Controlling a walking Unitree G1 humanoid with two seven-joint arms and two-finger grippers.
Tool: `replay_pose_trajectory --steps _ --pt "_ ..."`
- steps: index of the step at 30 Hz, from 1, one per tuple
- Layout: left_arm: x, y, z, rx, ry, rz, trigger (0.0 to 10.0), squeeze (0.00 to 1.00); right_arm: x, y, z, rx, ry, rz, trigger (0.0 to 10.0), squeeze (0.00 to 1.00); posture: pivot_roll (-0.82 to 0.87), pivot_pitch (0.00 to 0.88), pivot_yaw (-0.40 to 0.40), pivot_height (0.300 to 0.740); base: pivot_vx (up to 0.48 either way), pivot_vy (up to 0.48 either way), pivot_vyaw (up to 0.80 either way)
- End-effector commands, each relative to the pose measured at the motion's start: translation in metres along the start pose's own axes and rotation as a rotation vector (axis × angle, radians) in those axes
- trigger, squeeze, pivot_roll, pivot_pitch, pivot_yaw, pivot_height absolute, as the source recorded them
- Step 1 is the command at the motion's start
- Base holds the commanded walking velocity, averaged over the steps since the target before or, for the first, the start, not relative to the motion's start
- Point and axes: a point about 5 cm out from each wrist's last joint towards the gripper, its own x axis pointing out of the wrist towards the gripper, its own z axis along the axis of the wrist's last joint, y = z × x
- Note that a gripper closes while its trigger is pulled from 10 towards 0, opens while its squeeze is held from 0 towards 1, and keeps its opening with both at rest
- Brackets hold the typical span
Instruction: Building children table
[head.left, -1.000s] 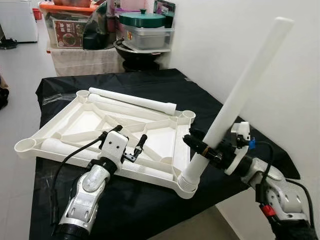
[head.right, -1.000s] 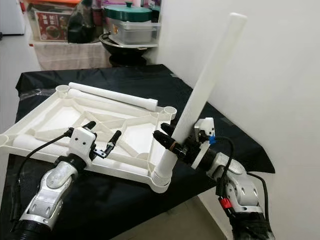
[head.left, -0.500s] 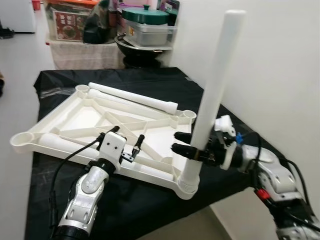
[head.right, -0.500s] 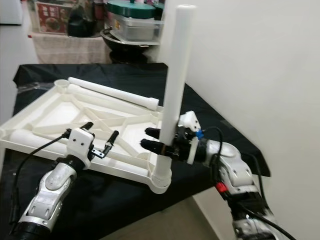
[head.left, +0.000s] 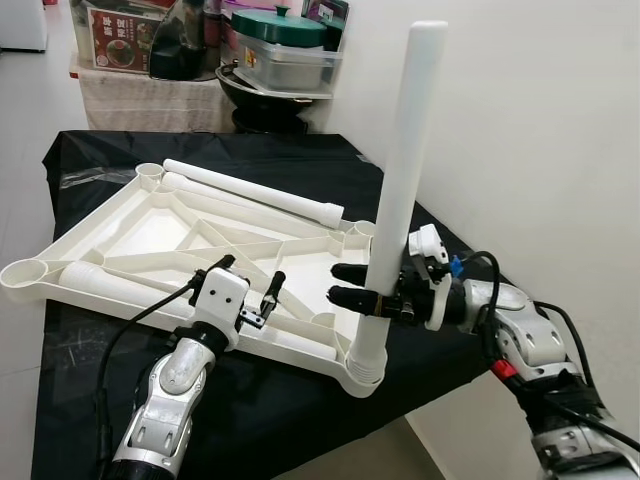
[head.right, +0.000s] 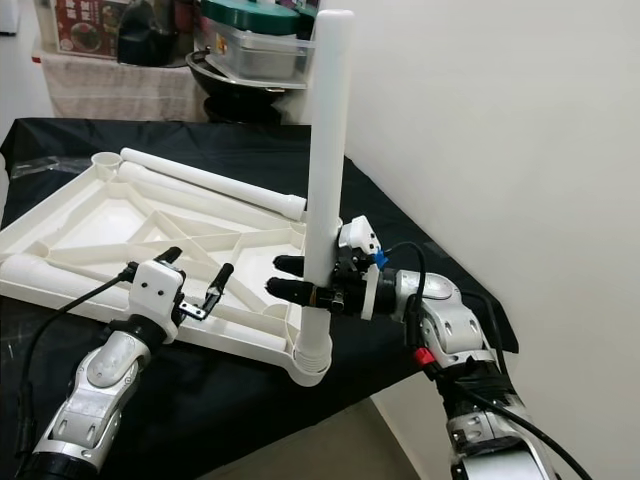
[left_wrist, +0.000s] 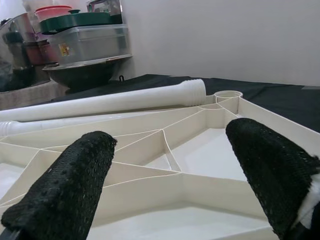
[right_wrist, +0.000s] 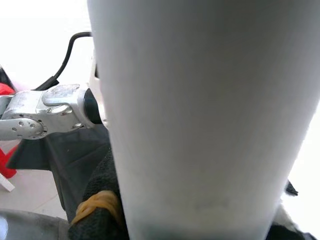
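The white plastic tabletop (head.left: 150, 235) lies upside down on the black-covered table. A white table leg (head.left: 400, 180) stands almost upright in its near right corner socket (head.left: 367, 368). My right gripper (head.left: 345, 284) is shut on this leg low down; the leg (right_wrist: 200, 110) looms close in the right wrist view. My left gripper (head.left: 250, 278) hovers open over the tabletop's near rim, its fingers (left_wrist: 70, 185) apart above the ribs. A second leg (head.left: 250, 190) lies along the tabletop's far side, and another leg (head.left: 120, 283) rests inside the near left part.
The black-covered table (head.left: 250, 410) ends just in front of me and to the right, beside a white wall (head.left: 540, 130). Behind the table stands a shelf with a green-lidded pot (head.left: 285, 30), containers and a dark wok (head.left: 265, 95).
My right gripper has swung the leg from a rightward lean to nearly upright in the corner socket. The camera has shifted a little. The left gripper has stayed put.
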Motion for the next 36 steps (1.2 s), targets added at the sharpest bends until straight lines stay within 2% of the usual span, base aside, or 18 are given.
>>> replay_pose_trajectory --steps 1,3,7,10,14,16,19,22,24,25,27,28,29,31,32,34,35,36 --pt "0.0 -0.003 0.0 0.001 0.003 -0.004 10.0 0.0 0.004 0.004 -0.024 0.09 0.047 0.004 10.0 0.0 0.14 0.0 -0.203 0.74 0.0 0.0 0.0" --pt "0.0 -0.004 -0.001 0.0 0.006 -0.009 10.0 0.0 0.006 0.004 -0.028 0.097 0.017 -0.067 10.0 0.0 0.14 0.0 -0.197 0.74 0.0 0.0 0.0" --pt "0.0 -0.004 -0.001 -0.001 0.008 -0.01 10.0 0.0 0.007 0.004 -0.03 0.098 -0.003 -0.12 10.0 0.0 0.13 0.0 -0.193 0.74 0.0 0.0 0.0" --pt "0.0 -0.004 -0.002 -0.002 0.014 -0.01 10.0 0.0 0.009 -0.004 -0.036 0.09 -0.059 -0.407 10.0 0.0 0.12 0.0 -0.187 0.74 0.0 0.0 0.0" --pt "0.0 -0.004 -0.003 -0.006 0.017 -0.01 10.0 0.0 0.012 0.001 -0.038 0.094 -0.08 -0.438 10.0 0.0 0.12 0.0 -0.187 0.74 0.0 0.0 0.0" --pt "-0.001 -0.005 -0.003 -0.008 0.022 -0.015 10.0 0.0 0.016 0.013 -0.046 0.104 -0.085 -0.453 10.0 0.0 0.11 0.0 -0.177 0.74 0.0 0.0 0.0" --pt "-0.001 -0.005 -0.004 -0.007 0.024 -0.018 10.0 0.0 0.023 0.024 -0.054 0.1 -0.049 -0.453 10.0 0.0 0.1 0.0 -0.175 0.74 0.0 0.0 0.0" --pt "0.0 -0.004 -0.005 -0.006 0.026 -0.014 10.0 0.0 0.029 0.03 -0.066 0.1 0.025 -0.467 10.0 0.0 0.1 0.0 -0.179 0.74 0.0 0.0 0.0" --pt "0.0 -0.004 -0.005 -0.006 0.026 -0.014 10.0 0.0 0.029 0.03 -0.066 0.1 0.025 -0.467 10.0 0.0 0.1 0.0 -0.179 0.74 0.0 0.0 0.0" --pt "0.0 -0.004 -0.005 -0.006 0.026 -0.011 10.0 0.0 0.029 0.025 -0.082 0.15 0.13 -0.57 10.0 0.0 0.1 0.0 -0.183 0.74 0.0 0.0 0.0" --pt "0.0 -0.004 -0.005 -0.006 0.026 -0.011 10.0 0.0 0.029 0.025 -0.082 0.15 0.13 -0.57 10.0 0.0 0.1 0.0 -0.183 0.74 0.0 0.0 0.0" --pt "-0.001 -0.004 -0.005 -0.006 0.027 -0.01 10.0 0.0 0.026 0.018 -0.091 0.194 0.178 -0.679 10.0 0.0 0.1 0.0 -0.188 0.74 0.0 0.0 0.0" --pt "-0.001 -0.004 -0.005 -0.006 0.027 -0.01 10.0 0.0 0.026 0.018 -0.091 0.194 0.178 -0.679 10.0 0.0 0.1 0.0 -0.188 0.74 0.0 0.0 0.0" --pt "-0.002 -0.005 -0.006 -0.005 0.031 -0.007 10.0 0.0 0.017 0.006 -0.105 0.255 0.26 -0.907 10.0 0.0 0.11 0.0 -0.191 0.74 0.0 0.0 0.0" --pt "-0.002 -0.005 -0.006 -0.005 0.031 -0.007 10.0 0.0 0.017 0.006 -0.105 0.255 0.26 -0.907 10.0 0.0 0.11 0.0 -0.191 0.74 0.0 0.0 0.0" --pt "-0.002 -0.005 -0.006 -0.004 0.034 -0.006 10.0 0.0 0.01 0.002 -0.111 0.308 0.283 -1.077 10.0 0.0 0.11 0.0 -0.191 0.74 0.0 0.0 0.0" --pt "-0.002 -0.005 -0.006 -0.004 0.034 -0.006 10.0 0.0 0.01 0.002 -0.111 0.308 0.283 -1.077 10.0 0.0 0.11 0.0 -0.191 0.74 0.0 0.0 0.0" --pt "-0.002 -0.005 -0.007 -0.003 0.035 -0.005 10.0 0.0 0.007 0.0 -0.113 0.357 0.269 -1.153 10.0 0.0 0.11 0.0 -0.19 0.74 0.0 0.0 0.0"
